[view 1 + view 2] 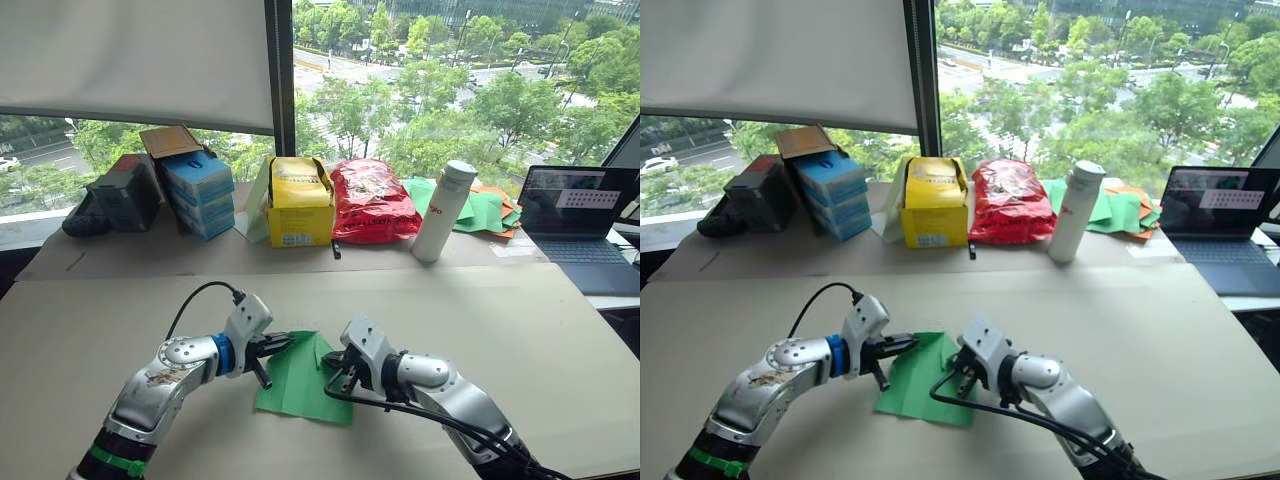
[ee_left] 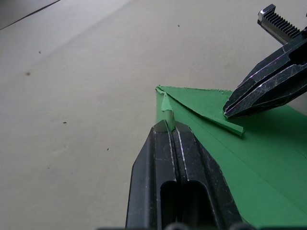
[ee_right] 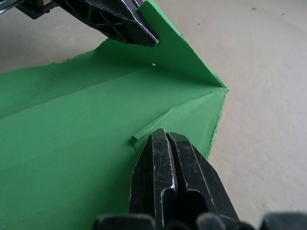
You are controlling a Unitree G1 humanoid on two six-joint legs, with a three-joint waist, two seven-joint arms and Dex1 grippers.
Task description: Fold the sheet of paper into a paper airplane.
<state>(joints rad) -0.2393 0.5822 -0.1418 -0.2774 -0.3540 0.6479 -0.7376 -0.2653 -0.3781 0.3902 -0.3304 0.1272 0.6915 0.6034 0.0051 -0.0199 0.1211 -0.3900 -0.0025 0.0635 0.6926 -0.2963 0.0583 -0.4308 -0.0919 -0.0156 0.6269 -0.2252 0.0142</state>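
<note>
I am at the early corner folds: the sheet of paper lies flat on the tan table between my two arms, close in front of me, with both far corners partly turned in toward a centre crease. My left gripper has its fingers pressed together on the upturned flap at the sheet's ten o'clock corner, and my right gripper is likewise closed, pinching the small rolled edge of the flap at about two o'clock. I judge the nose is only beginning to form. Next I must lay each flap down so its edge meets the centre crease, then press it flat without tearing the thin paper. The sheet's long axis runs from six toward twelve o'clock, its forming point aimed at twelve, away from me toward the window.
</note>
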